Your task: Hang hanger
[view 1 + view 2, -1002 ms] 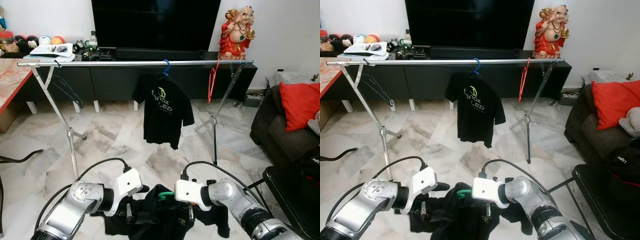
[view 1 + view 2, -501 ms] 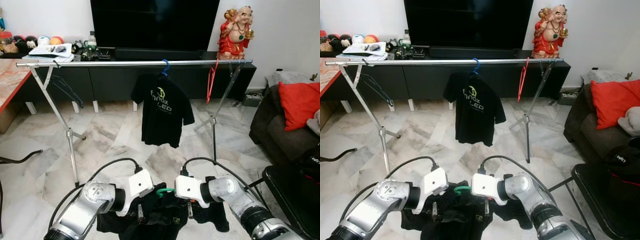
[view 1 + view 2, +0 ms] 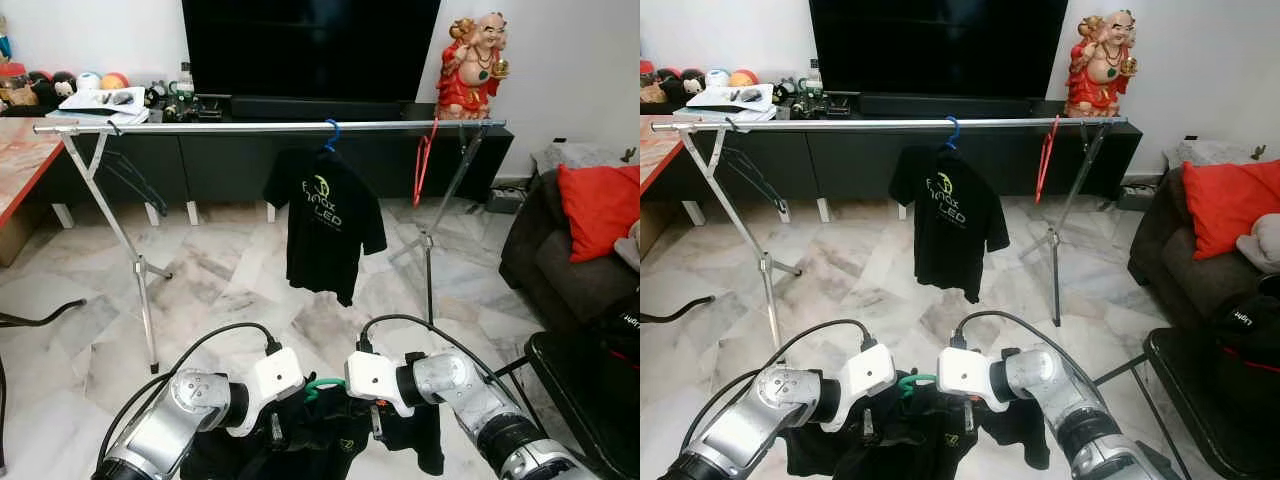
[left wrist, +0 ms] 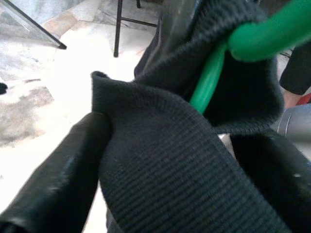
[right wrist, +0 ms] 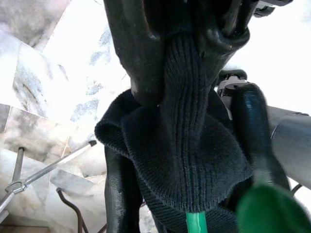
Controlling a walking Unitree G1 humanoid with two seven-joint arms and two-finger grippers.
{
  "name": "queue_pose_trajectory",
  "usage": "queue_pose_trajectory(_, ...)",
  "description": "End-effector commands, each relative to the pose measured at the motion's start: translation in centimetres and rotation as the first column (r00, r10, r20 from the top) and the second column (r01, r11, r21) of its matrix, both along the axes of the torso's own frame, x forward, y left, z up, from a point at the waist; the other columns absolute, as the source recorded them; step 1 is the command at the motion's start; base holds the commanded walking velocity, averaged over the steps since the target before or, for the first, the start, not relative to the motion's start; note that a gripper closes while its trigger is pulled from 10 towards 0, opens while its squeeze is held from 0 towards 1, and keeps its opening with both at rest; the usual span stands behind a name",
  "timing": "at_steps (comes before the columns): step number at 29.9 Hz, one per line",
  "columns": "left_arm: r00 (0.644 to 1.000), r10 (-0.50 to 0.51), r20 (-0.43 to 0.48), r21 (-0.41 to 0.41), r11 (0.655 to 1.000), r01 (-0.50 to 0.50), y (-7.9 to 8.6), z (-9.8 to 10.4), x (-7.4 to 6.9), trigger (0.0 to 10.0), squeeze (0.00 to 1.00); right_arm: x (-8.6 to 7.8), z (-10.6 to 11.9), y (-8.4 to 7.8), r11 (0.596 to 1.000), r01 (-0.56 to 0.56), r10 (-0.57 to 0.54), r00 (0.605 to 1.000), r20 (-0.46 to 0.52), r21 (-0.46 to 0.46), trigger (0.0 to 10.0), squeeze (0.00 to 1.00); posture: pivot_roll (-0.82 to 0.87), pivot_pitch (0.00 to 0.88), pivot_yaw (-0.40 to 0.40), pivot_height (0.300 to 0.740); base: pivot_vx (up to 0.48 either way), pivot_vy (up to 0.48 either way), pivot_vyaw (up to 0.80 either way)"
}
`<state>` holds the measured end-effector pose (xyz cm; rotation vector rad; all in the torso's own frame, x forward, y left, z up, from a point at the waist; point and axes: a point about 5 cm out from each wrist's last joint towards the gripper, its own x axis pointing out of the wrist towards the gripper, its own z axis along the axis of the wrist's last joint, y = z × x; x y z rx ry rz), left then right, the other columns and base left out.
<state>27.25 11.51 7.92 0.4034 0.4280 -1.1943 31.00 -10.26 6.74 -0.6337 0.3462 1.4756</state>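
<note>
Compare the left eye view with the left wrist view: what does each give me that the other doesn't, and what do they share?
Left eye view alone: the metal clothes rail ahead, a black T-shirt on a blue hanger, a bare red hanger, and the right gripper shut on the black shirt the robot holds.

Left wrist view alone: close up, the left gripper's fingers open around the ribbed collar, with the green hanger running through it.

Both: the left gripper, the black shirt, the green hanger and the marble floor.

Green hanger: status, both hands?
Left hand open around black shirt, right hand shut on black shirt. Green hanger inside its collar, held low, short of rail. Rail already carries hung shirt.
</note>
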Motion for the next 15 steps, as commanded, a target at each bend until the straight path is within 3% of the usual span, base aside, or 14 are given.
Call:
queue_pose_trajectory(1,1.000,-0.013,0.015,0.010,1.000,0.013,-0.27,0.10,0.09,0.0,0.00,0.39,0.85,-0.02,0.999,0.012,-0.013,1.000,0.028,0.041,0.0,0.00,0.14,0.000,-0.077,0.740,0.000,0.000,0.00)
queue_pose_trajectory(15,1.000,-0.005,0.029,0.018,1.000,0.005,0.11,0.26,0.35,0.0,0.00,0.17,0.42,-0.45,1.000,0.013,-0.014,1.000,0.014,0.012,0.0,0.00,0.14,0.000,-0.077,0.740,0.000,0.000,0.00)
